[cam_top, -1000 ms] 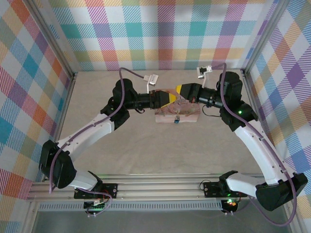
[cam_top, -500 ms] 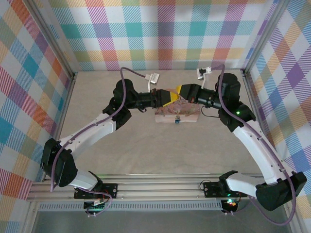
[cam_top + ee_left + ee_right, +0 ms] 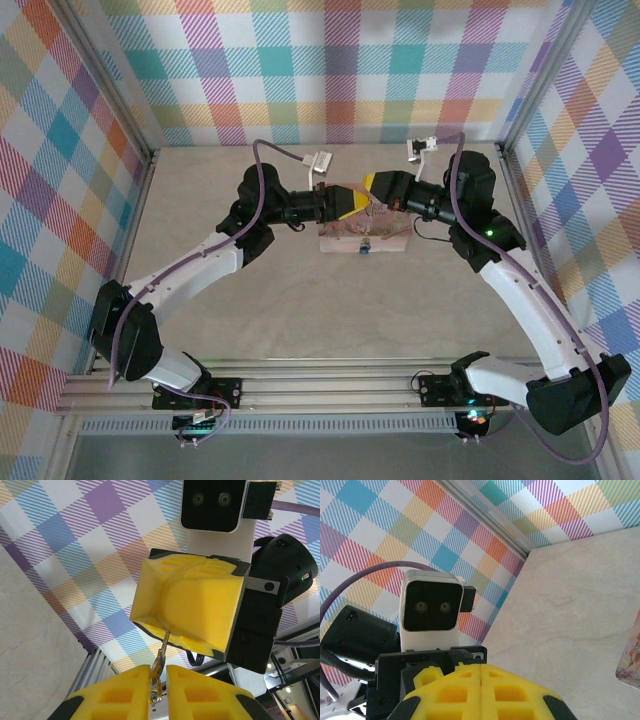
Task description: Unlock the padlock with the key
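Plaid walls [image 3: 340,70] in many colours close round a pale beige table [image 3: 330,310]. Two white and black arms reach from the near rail toward the far middle of the table, the left arm [image 3: 190,265] from the left and the right arm [image 3: 530,300] from the right, and their ends meet above a pink box [image 3: 390,240] that lies flat on the table. A corner of that box [image 3: 630,662] shows at the right edge of the right wrist view.

In the top view the left gripper [image 3: 355,198] and the right gripper [image 3: 370,187], both with yellow fingers, point at each other tip to tip over the box's far edge.

In its own wrist view the right gripper [image 3: 481,667] has its jaws pressed together. From the left wrist it [image 3: 167,630] is seen end on, with the upper end of the key [image 3: 161,665] caught at its tip.

The left gripper [image 3: 158,672] has its jaws close with a narrow gap. The key's lower end hangs in that gap, and I cannot tell whether the jaws pinch it.

The padlock [image 3: 365,248], blue and tiny, sits at the near edge of the box, below the grippers. The key is a thin grey sliver held up between the two grippers, apart from the padlock.
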{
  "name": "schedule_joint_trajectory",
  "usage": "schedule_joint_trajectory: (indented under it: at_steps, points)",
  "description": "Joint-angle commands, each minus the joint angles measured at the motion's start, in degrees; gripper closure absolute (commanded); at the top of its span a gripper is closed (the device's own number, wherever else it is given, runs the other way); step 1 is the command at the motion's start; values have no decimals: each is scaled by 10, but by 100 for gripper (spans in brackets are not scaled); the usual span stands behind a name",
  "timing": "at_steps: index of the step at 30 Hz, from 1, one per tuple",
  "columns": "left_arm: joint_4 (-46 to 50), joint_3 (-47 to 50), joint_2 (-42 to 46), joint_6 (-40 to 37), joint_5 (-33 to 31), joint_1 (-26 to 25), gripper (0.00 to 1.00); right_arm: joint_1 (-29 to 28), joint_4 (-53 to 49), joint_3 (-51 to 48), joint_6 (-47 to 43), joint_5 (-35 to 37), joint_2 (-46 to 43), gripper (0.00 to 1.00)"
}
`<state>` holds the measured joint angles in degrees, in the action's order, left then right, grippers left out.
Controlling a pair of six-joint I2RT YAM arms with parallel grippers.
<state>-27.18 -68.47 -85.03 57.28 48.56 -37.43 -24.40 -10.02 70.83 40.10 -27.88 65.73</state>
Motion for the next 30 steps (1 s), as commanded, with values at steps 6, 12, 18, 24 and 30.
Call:
schedule_joint_trajectory:
  at_steps: [6,12,18,24,30]
  points:
    - [-28,-25,-10,1,6,-5,100,-2,24,-22,13,-5,-16,100]
    - [41,-10,14,-79,-13,-1,100,-2,1,-41,19,7,-29,75]
    - [160,36,51,-182,-39,12,100,-2,-67,-61,36,82,-49,46]
    - [314,56,85,-305,-91,10,100,-2,-213,-58,15,191,-32,50]
    - [421,118,134,-410,-167,8,100,-63,-213,-99,-73,296,31,50]
